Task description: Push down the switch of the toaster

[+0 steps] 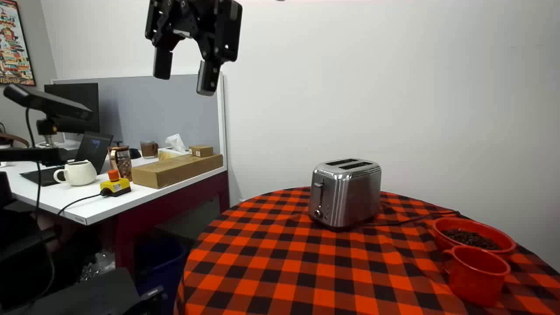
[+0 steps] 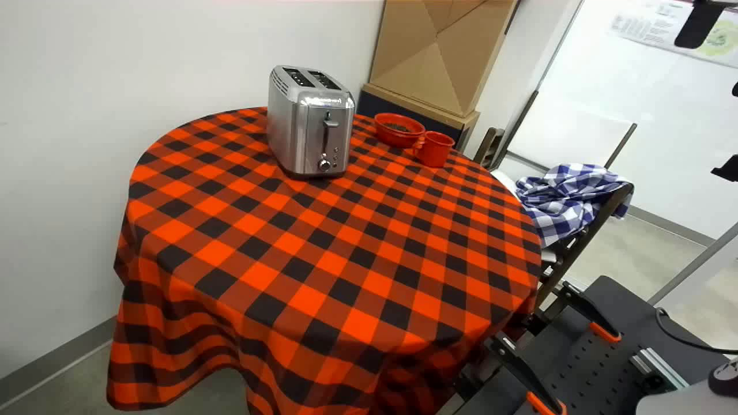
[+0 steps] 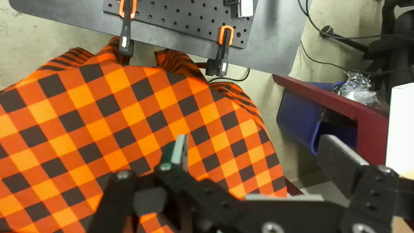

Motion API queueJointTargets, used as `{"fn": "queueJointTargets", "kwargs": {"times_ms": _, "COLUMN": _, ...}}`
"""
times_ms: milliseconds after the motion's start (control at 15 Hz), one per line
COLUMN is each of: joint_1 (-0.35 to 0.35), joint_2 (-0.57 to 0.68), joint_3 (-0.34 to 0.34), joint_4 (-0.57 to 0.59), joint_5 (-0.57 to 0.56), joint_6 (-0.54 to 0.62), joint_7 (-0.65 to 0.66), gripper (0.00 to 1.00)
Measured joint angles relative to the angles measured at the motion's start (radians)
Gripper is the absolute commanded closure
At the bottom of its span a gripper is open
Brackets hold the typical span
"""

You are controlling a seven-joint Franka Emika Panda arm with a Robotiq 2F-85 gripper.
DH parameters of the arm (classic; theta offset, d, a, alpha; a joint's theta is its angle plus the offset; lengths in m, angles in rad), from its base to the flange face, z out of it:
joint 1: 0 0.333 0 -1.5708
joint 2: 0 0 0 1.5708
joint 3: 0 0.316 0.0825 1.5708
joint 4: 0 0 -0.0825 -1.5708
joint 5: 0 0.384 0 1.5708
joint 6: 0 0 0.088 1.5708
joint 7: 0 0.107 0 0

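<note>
A silver two-slot toaster (image 1: 356, 197) stands upright on a round table with a red-and-black checkered cloth (image 1: 280, 262). It also shows in an exterior view (image 2: 285, 124). Its switch is a small lever (image 1: 319, 185) on the narrow front face, at the top of its vertical slot; it also shows in an exterior view (image 2: 330, 123). A round knob (image 2: 324, 165) sits below it. My gripper (image 1: 185, 73) is open and empty, high in the air, well above and to the side of the toaster. In the wrist view the open fingers (image 3: 258, 152) are over the cloth's edge; the toaster is out of view there.
A red bowl (image 2: 398, 138) with dark contents and a red mug (image 2: 436, 151) stand beside the toaster. A black cord (image 1: 407, 222) lies behind it. A wall is behind the table. A white desk (image 1: 98, 209) with boxes stands to the side. Orange clamps (image 3: 226, 35) hold the robot's base plate.
</note>
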Motion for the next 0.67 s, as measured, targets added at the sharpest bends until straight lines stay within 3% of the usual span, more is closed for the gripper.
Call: {"fn": "queueJointTargets", "kwargs": {"times_ms": 667, "joint_1": 0.001, "joint_2": 0.000, "joint_3": 0.005, "joint_4": -0.021, "joint_5": 0.021, "joint_6": 0.006, "joint_7": -0.013, "gripper": 0.00}}
